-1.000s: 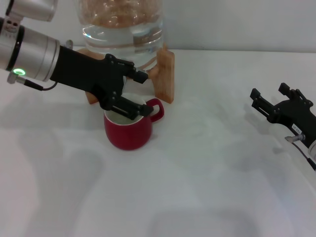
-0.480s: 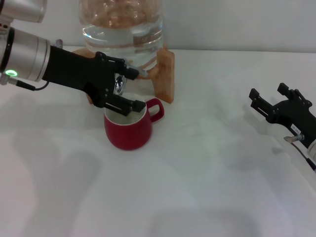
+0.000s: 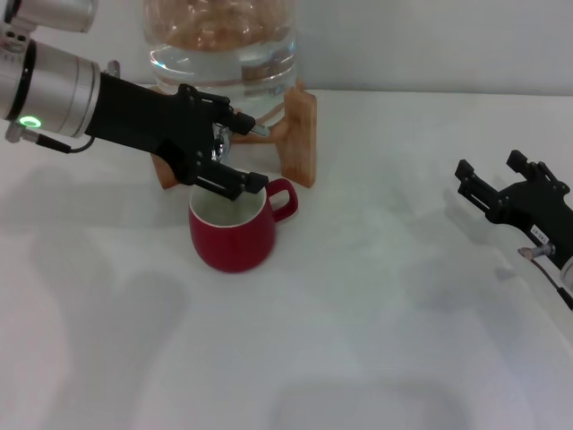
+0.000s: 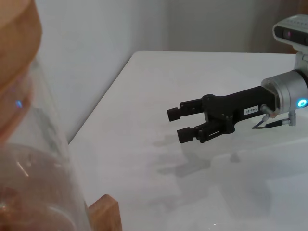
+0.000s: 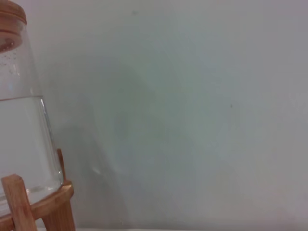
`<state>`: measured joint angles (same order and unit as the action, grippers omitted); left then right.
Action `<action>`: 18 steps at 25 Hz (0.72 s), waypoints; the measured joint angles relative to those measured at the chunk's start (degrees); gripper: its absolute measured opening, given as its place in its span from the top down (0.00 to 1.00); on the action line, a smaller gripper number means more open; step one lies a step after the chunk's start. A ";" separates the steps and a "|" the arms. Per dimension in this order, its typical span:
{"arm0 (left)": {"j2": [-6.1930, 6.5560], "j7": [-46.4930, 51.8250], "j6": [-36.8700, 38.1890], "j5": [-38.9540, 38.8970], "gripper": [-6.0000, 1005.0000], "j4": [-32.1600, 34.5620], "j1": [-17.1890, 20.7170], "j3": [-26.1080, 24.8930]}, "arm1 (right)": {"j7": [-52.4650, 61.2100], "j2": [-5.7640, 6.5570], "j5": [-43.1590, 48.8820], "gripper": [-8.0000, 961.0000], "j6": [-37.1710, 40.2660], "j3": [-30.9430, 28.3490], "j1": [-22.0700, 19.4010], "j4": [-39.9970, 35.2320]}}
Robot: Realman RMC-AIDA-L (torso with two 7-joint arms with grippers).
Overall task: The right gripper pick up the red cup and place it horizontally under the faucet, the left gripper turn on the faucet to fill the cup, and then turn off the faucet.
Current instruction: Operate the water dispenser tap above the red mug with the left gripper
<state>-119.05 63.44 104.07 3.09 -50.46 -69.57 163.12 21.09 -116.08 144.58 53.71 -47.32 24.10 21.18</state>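
The red cup [image 3: 233, 229] stood upright on the white tabletop [image 3: 358, 313], its loop handle toward 2 o'clock, directly in front of the clear water jug [image 3: 219, 54] on its wooden stand [image 3: 302, 136]. The left gripper [image 3: 240, 154] reached in from 9 o'clock, its fingers spread apart: the upper one lay by the chrome faucet [image 3: 220, 141], the lower just above the cup's rim at 12 o'clock. Whether it touched the lever could not be told. The right gripper [image 3: 491, 184] hung idle well apart at 3 o'clock, near the tabletop's edge, its fingers [image 4: 186, 134] released and holding nothing.
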 joint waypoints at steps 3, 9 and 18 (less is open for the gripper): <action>-0.02 0.00 -0.17 0.11 0.12 0.14 -0.32 0.00 | 0.00 0.05 0.00 0.11 0.03 -0.06 0.20 0.00; -0.01 0.21 -0.28 0.58 0.12 1.50 -0.82 0.00 | 0.00 0.09 0.00 0.11 0.10 -0.06 0.35 0.00; -0.02 0.51 -0.30 1.47 0.12 1.53 -1.21 0.00 | 0.00 0.06 0.00 0.11 0.28 -0.01 -0.02 0.09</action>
<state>-119.07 63.95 103.77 4.56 -48.94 -70.78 163.12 21.09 -116.02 144.58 53.98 -47.33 24.08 21.27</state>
